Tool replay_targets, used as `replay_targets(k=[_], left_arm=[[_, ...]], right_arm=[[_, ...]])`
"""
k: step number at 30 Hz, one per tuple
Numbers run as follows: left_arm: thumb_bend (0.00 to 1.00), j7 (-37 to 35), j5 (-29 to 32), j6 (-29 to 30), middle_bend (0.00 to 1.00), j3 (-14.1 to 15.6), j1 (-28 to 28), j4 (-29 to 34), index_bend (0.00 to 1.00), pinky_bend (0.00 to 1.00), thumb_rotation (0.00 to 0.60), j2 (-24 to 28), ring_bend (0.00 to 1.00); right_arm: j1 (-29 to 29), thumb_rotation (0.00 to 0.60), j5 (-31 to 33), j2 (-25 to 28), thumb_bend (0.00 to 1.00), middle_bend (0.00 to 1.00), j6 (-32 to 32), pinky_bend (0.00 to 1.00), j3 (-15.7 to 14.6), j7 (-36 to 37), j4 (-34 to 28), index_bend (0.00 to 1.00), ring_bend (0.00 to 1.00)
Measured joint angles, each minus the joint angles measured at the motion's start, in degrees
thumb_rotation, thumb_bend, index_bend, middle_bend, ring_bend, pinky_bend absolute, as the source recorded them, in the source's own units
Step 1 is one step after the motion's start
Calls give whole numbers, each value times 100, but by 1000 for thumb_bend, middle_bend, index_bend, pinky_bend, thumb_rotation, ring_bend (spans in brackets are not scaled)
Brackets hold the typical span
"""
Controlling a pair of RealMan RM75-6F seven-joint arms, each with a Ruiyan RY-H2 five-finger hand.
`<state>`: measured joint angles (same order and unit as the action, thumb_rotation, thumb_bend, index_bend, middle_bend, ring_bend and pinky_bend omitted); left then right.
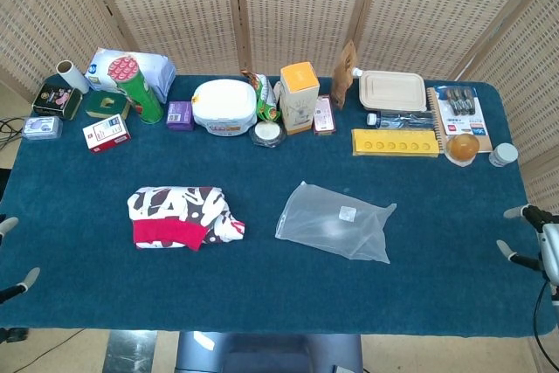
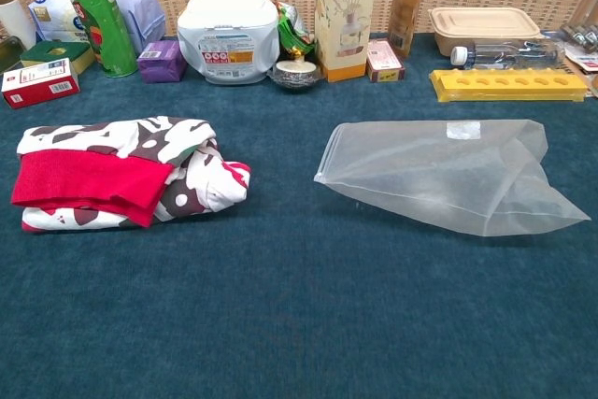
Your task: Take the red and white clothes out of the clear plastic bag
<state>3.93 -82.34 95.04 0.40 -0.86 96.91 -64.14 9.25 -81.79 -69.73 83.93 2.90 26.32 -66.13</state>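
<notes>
**Clothes out, bag flat, both hands at the table's side edges**

Your right hand sits at the far right edge of the head view, over the side edge of the blue table. Its fingers are spread apart and it holds nothing. Only part of it shows, cut by the frame. Your left hand barely shows at the far left edge: two pale fingertips, set apart from each other, with nothing between them. The rest of that hand is out of frame, so beyond those parted tips you cannot tell how it lies. The chest view shows neither hand.

The red and white clothes lie folded in a bundle on the table, inward of your left hand and well apart from it, with a red band along the near side. They are outside the clear plastic bag, which lies flat and limp further toward your right hand, also well apart from it. A gap of bare table separates bundle and bag. In the chest view the clothes show on the left and the bag on the right, its open mouth facing the bundle.

Beyond both, along the back of the table, stand a green can, a white tub, a tall carton and a yellow tray.
</notes>
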Motion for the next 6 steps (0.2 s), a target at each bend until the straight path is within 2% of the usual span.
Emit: replay_targets(k=[6], left_arm=[[193, 74, -60, 13, 139, -40, -39, 110, 174, 215, 600, 71, 29]], right_arm=[[-22, 600, -60, 7, 282, 397, -16, 341, 43, 63, 27, 402, 410]])
